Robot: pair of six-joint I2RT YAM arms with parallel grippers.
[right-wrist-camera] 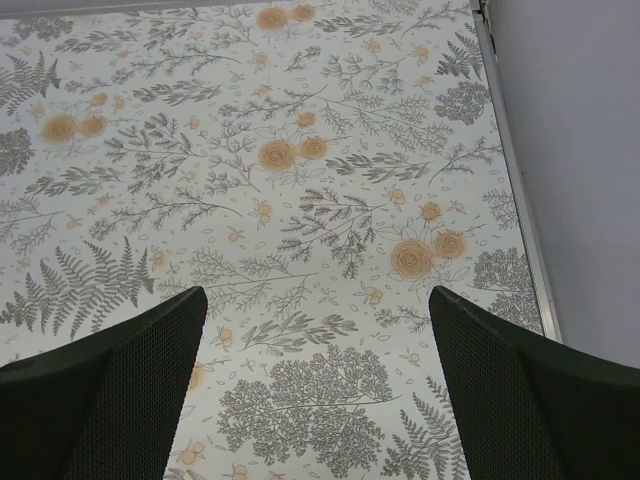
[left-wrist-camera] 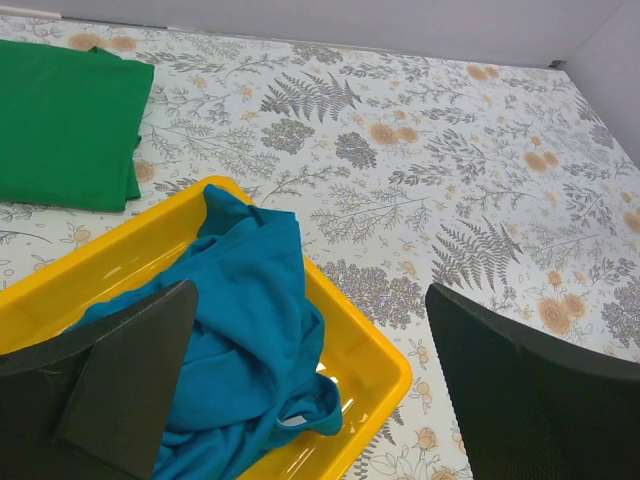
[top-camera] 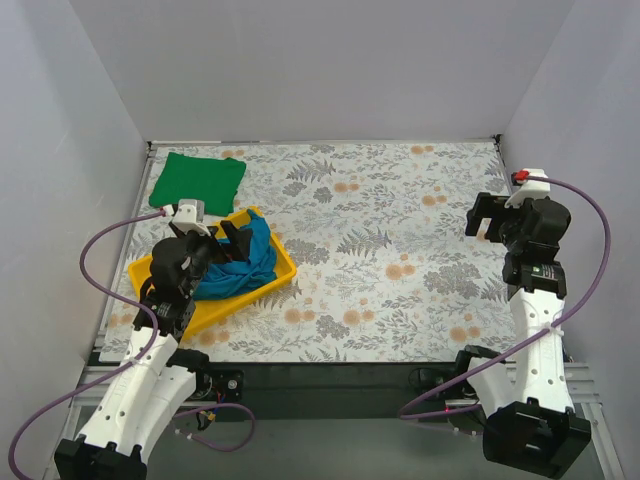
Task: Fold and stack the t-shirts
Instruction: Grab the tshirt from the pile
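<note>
The teal-blue t-shirt [top-camera: 243, 263] lies crumpled in the yellow tray [top-camera: 278, 283] at the left; it also shows in the left wrist view [left-wrist-camera: 235, 330]. The bright green t-shirt [top-camera: 198, 181] lies folded flat on the table at the back left, also in the left wrist view [left-wrist-camera: 65, 120]. My left gripper [top-camera: 234, 235] is open and empty, hovering well above the teal shirt and the tray [left-wrist-camera: 385, 365]. My right gripper [top-camera: 485, 216] is open and empty, above the bare table at the right, far from both shirts.
The table [top-camera: 400, 240] has a floral cloth and is walled on three sides. Its right edge rail [right-wrist-camera: 515, 200] runs close to my right gripper. The tray sits near the front left.
</note>
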